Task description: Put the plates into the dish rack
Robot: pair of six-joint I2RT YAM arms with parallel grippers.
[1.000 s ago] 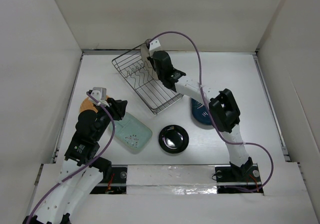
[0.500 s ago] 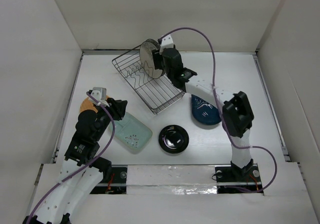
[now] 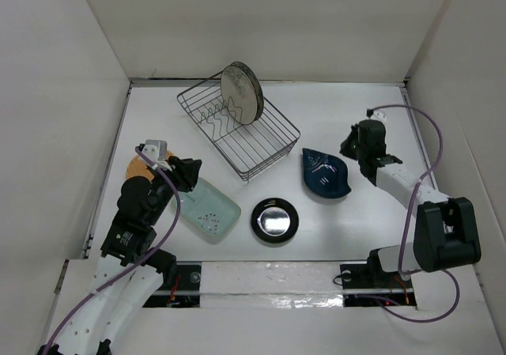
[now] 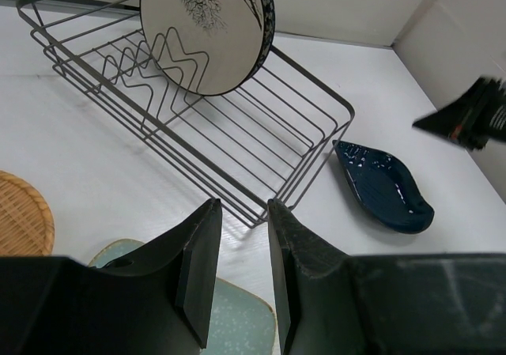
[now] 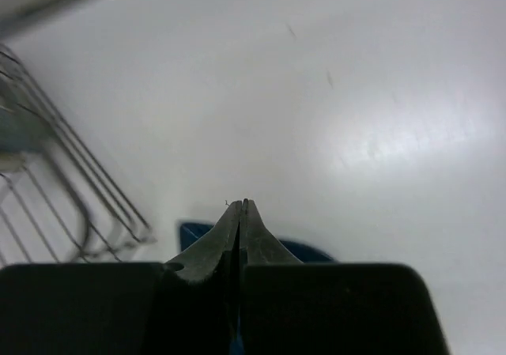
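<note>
The cream plate with dark floral marks stands on edge among the tines of the grey wire dish rack. A dark blue teardrop plate, a glossy black round plate and a speckled mint plate lie flat on the table. The orange plate is partly hidden by my left arm. My left gripper hangs open over the mint plate's far end. My right gripper is shut and empty, just right of the blue plate.
White walls enclose the table on the left, back and right. The rack sits at an angle at the back centre. A purple cable loops from my right arm near the right wall.
My right gripper released the cream plate, which stays upright in the rack. That arm swung right and toward the front, beside the blue plate, and its jaws shut. The left arm is unmoved.
</note>
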